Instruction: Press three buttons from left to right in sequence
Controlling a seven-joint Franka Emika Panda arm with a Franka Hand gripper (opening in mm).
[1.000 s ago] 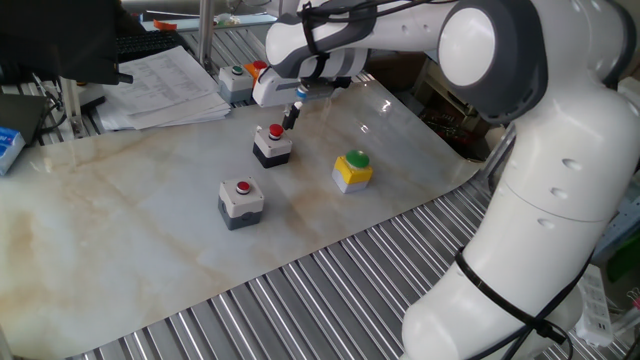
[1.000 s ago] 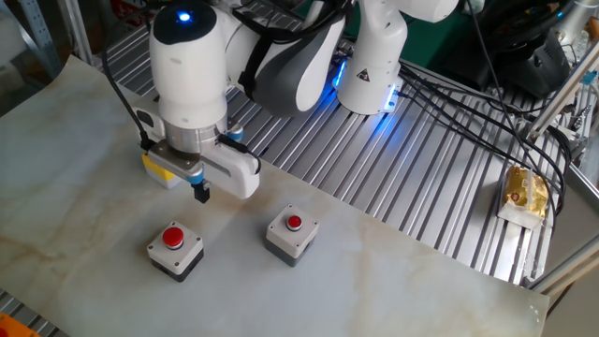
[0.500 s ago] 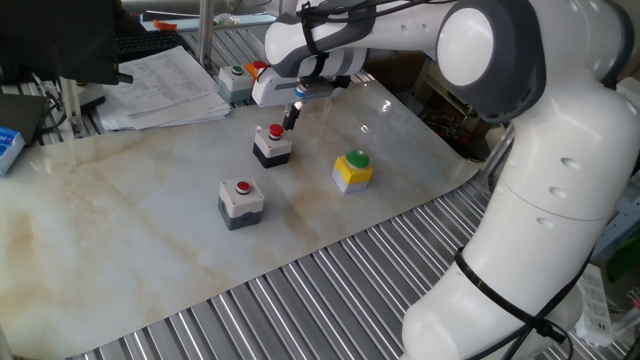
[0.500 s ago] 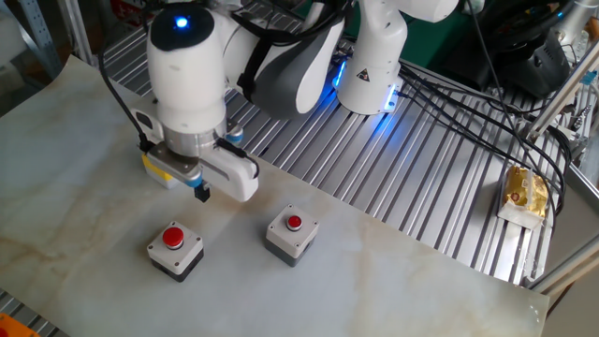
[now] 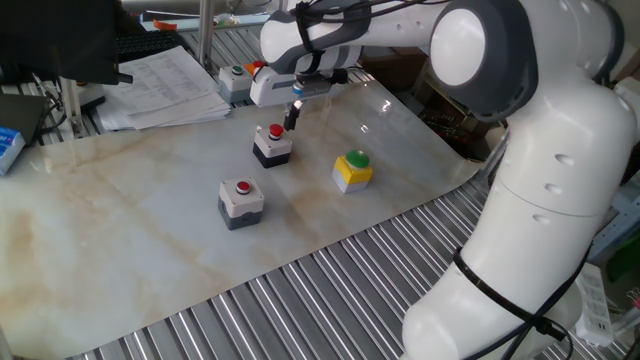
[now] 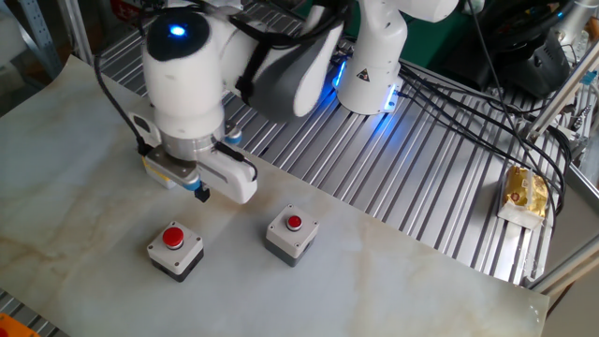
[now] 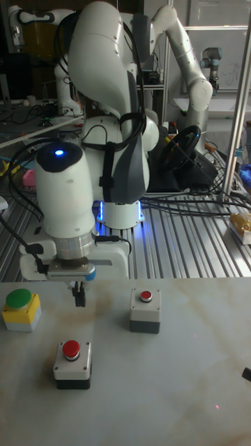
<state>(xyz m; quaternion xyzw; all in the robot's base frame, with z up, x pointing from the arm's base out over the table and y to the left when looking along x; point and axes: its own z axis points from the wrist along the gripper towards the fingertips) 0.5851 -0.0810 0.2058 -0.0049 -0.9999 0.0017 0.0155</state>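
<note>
On the pale marble-patterned tabletop (image 5: 120,200), mid-frame, sit three rigid plastic boxes: yellow green-domed box (image 5: 352,170) and two grey red-button boxes (image 5: 241,202) (image 5: 272,144). Press caps from above. Gripper (image 7: 79,295) state: closed.

The gripper (image 7: 79,297) hangs above the marble sheet (image 5: 150,220), apart from all three boxes. Open surface separates the yellow box (image 7: 21,309), near red-button box (image 7: 72,364) and far red-button box (image 7: 146,310), allowing passage between them.
</note>
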